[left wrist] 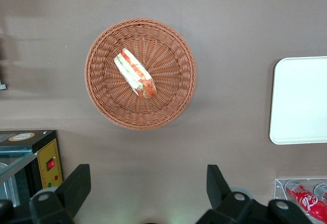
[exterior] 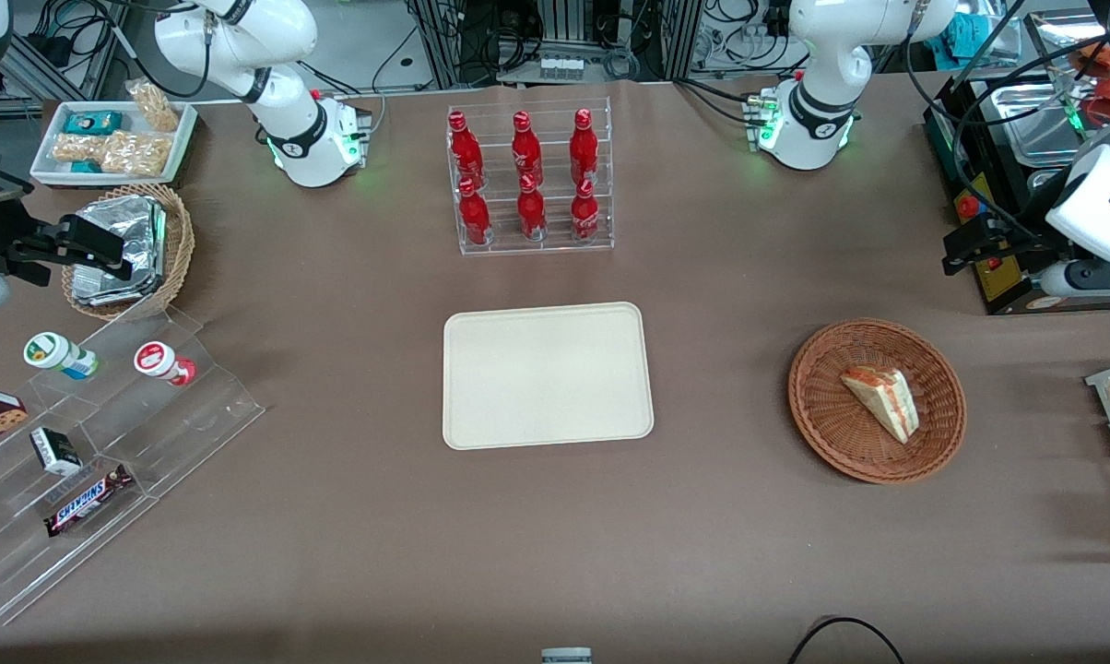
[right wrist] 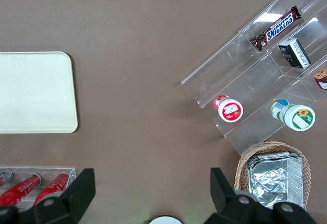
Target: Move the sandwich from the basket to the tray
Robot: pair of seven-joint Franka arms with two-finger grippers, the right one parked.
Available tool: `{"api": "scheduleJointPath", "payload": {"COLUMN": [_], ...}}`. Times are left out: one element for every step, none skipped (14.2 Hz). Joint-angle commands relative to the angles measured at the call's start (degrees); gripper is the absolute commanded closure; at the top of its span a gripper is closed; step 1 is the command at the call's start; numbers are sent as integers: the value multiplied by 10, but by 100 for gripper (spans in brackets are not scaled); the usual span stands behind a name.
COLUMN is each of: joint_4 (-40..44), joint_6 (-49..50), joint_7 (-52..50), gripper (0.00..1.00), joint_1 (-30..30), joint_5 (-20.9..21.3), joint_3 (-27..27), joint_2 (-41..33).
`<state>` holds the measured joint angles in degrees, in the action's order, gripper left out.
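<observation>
1. The sandwich lies on its side near the middle of the reddish-brown wicker basket. Its long axis runs diagonally across the basket floor, and the red-and-green filling edge faces up in the left wrist view.

2. The left arm's gripper hangs high above the table, not yet over the basket. Its fingers are spread wide with nothing between them. The sandwich is well apart from them, farther from the arm's base and nearer the front camera.

3. I judge the fingers need to come down across the wedge's narrow width, so the wrist likely has to turn to match the diagonal.

4. The basket rim is low and bare weave surrounds the sandwich, so there is room for both fingers.

5. The cream tray sits empty well apart from the basket, toward the parked arm's end, with open brown table between them. The rack of red bottles stands farther from the front camera, clear of that path.
</observation>
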<state>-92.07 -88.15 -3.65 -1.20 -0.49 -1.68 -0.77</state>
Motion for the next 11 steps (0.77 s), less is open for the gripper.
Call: {"api": "scheduleJointPath", "payload": {"joint_4": [10, 11, 10, 10, 10, 10, 10, 10, 11, 12, 9], "joint_6": [10, 11, 11, 11, 11, 11, 11, 11, 11, 11, 11], "joint_7": [2, -1, -2, -3, -3, -3, -3, -3, -3, -2, -2], "gripper": [0, 0, 0, 0, 0, 0, 0, 0, 0, 0, 0], "joint_1": [-6, -6, -6, -6, -6, -6, -5, -6, -6, -5, -5], "joint_5": [2, 2, 2, 2, 2, 2, 2, 2, 2, 2, 2], "joint_3": [4, 4, 4, 4, 4, 4, 4, 4, 4, 4, 4], "joint_2": [2, 2, 2, 2, 2, 2, 2, 2, 2, 2, 2]}}
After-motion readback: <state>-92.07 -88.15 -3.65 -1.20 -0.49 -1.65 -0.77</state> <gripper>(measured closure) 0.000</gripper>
